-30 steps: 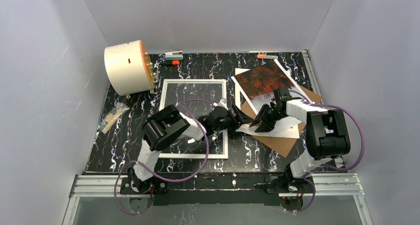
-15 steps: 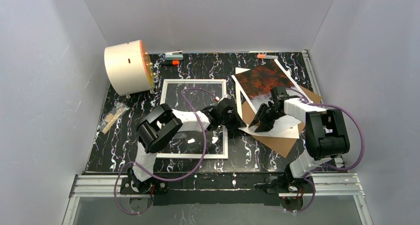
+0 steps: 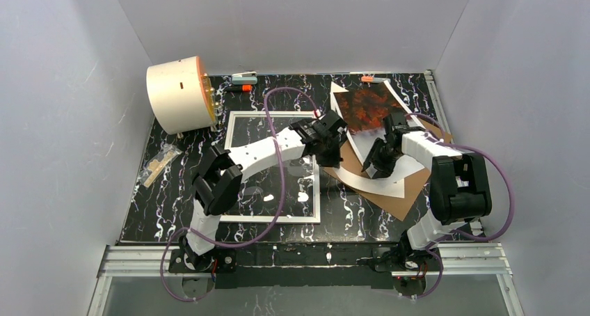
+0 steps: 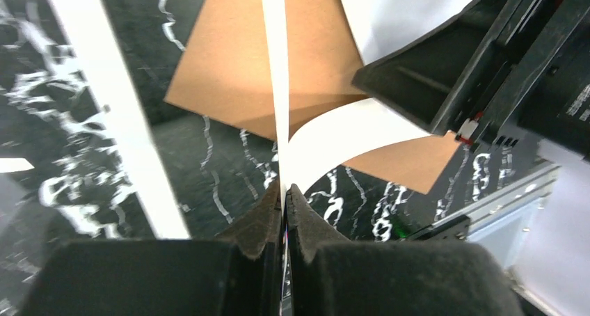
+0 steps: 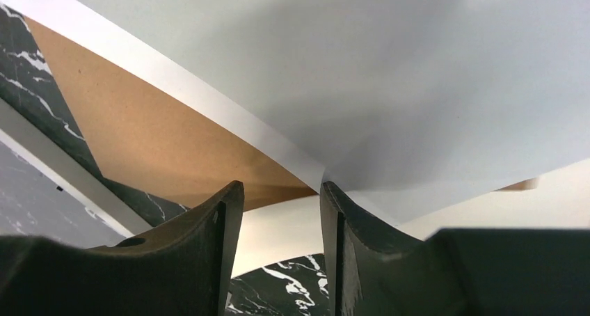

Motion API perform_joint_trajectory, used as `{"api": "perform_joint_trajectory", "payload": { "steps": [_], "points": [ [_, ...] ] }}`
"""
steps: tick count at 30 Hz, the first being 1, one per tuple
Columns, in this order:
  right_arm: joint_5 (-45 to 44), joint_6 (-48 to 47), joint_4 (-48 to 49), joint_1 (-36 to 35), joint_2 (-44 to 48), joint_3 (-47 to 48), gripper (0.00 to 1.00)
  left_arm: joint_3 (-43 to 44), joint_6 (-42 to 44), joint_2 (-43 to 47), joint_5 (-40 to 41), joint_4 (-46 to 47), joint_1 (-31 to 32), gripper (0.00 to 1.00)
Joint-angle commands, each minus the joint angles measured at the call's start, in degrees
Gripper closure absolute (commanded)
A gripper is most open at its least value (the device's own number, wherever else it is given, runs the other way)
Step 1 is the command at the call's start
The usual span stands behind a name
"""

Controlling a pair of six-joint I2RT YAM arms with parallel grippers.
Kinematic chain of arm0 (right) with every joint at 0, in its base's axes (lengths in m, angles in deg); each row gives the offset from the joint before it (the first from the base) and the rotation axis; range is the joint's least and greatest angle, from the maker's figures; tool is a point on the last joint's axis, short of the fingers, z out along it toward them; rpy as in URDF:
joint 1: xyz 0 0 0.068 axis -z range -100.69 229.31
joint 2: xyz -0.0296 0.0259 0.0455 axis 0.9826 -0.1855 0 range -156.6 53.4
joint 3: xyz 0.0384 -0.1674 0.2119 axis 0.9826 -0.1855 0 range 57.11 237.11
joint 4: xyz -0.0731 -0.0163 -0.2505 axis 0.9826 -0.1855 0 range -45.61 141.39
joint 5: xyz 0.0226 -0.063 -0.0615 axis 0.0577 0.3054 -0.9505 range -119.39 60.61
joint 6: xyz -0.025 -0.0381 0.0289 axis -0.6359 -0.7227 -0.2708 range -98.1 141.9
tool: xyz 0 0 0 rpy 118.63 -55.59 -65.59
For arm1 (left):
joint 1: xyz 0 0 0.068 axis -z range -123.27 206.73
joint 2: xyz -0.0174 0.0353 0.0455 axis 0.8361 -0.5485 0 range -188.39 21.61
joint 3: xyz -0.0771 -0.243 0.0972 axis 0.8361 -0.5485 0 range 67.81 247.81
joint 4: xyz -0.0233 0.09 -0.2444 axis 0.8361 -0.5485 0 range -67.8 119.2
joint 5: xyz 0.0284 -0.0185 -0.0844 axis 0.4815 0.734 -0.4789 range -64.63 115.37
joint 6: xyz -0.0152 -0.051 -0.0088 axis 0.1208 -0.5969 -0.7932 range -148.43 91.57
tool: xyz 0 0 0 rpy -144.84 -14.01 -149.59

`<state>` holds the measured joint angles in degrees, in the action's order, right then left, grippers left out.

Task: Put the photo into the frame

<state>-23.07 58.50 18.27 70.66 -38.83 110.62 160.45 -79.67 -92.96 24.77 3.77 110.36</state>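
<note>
The left claw (image 4: 284, 189) pinches an edge of the white mat border under the red-orange-and-white paper photo (image 3: 367, 107), curling it off the brown cardboard board (image 3: 389, 204). It is presumably bound for the white rectangular frame (image 3: 273, 114) alongside. The right claw (image 5: 280, 191) stands open.

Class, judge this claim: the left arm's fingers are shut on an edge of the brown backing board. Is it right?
No. The left fingers are shut on an edge of the thin white mat border, not the brown backing board, which lies beneath it. The left wrist view shows this.
</note>
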Motion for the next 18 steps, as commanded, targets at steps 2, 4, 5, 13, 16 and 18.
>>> {"api": "perform_joint_trajectory", "payload": {
  "steps": [2,4,5,13,16,18],
  "points": [
    [-3.36,-0.7,-1.11,1.34,0.79,2.08,0.46,10.57,8.86,1.8,7.02,-23.89,-0.1,1.0],
    [-3.43,-0.65,-1.0,2.02,0.74,1.88,0.46,14.15,10.8,2.13,8.06,-27.52,-0.1,1.0],
    [-3.29,-0.65,-0.98,2.42,0.73,1.79,0.46,15.88,11.35,2.29,8.98,-29.41,-0.1,1.0],
    [-1.58,0.24,-0.05,4.27,2.74,0.76,0.45,25.69,14.81,5.53,15.62,-40.42,-1.11,1.0],
    [1.32,0.58,0.18,4.91,4.84,1.59,0.42,26.28,17.08,7.75,14.23,-39.73,-1.57,1.0],
    [4.02,0.91,0.66,5.07,7.05,2.31,0.38,26.36,17.96,8.61,12.53,-38.73,-1.68,1.0]
  ]
}}
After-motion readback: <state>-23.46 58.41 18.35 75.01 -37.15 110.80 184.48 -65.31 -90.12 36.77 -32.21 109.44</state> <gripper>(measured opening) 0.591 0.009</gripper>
